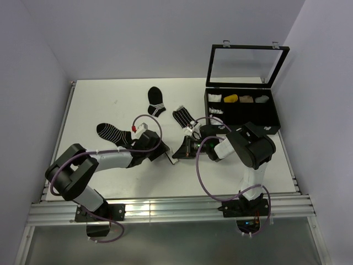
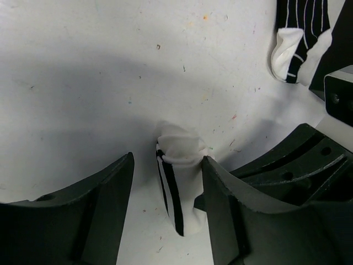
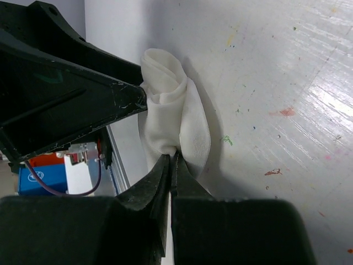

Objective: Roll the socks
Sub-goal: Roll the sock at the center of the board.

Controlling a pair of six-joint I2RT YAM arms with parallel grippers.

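Note:
The mostly white sock [image 3: 182, 118] with black cuff stripes [image 2: 172, 185] is bunched up on the table between both grippers. My right gripper [image 3: 172, 157] is shut on a fold of this sock. My left gripper [image 2: 168, 160] is open, its jaws either side of the sock, the right finger [image 2: 220, 193] touching it. In the top view both grippers, left [image 1: 164, 150] and right [image 1: 177, 150], meet at the table's middle and partly hide the white sock. The black sock with white stripes and white toe [image 1: 185, 117] lies just behind them; it also shows in the left wrist view [image 2: 300, 38].
An open black case [image 1: 274, 118] with small items in its compartments stands at the back right, lid up. An all-black sock with thin white stripes [image 1: 110, 132] lies left of the grippers. A black sock with white bands [image 1: 156, 102] lies further back.

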